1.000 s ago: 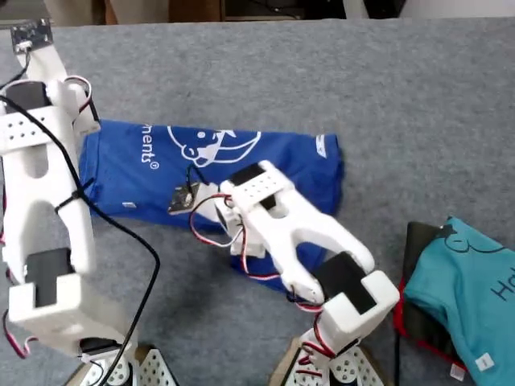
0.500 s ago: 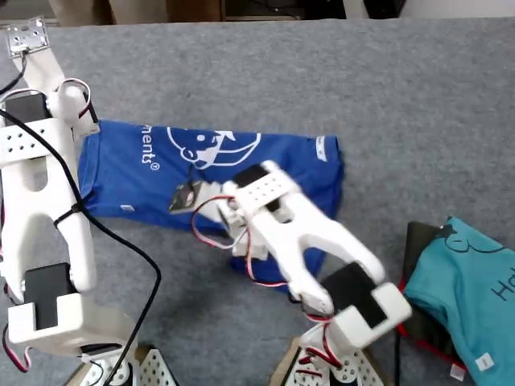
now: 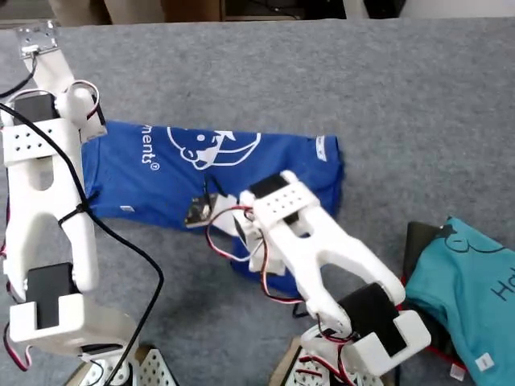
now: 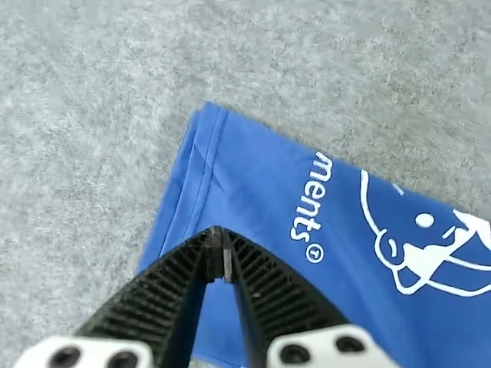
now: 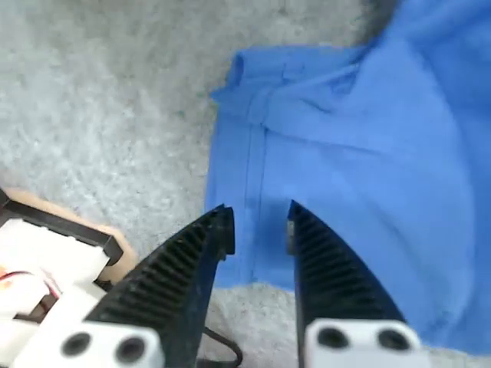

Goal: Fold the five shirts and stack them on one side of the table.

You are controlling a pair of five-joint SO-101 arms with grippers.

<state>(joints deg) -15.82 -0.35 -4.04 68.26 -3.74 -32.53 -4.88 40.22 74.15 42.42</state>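
Left tool (image 4: 219, 257) closed over blue shirt (image 4: 261, 169) edge, right tool (image 5: 259, 222) parted

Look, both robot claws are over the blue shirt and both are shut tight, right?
Not quite. Both are over the blue shirt, but only the left gripper is shut, its fingertips meeting. The right gripper is open, with a clear gap between its fingers, as the right wrist view shows.

flat shirt (image 3: 161, 173): middle of table (image 3: 386, 96)
other shirt (image 3: 467, 297): far right
left pincer (image 4: 222, 264): over flat shirt's left end
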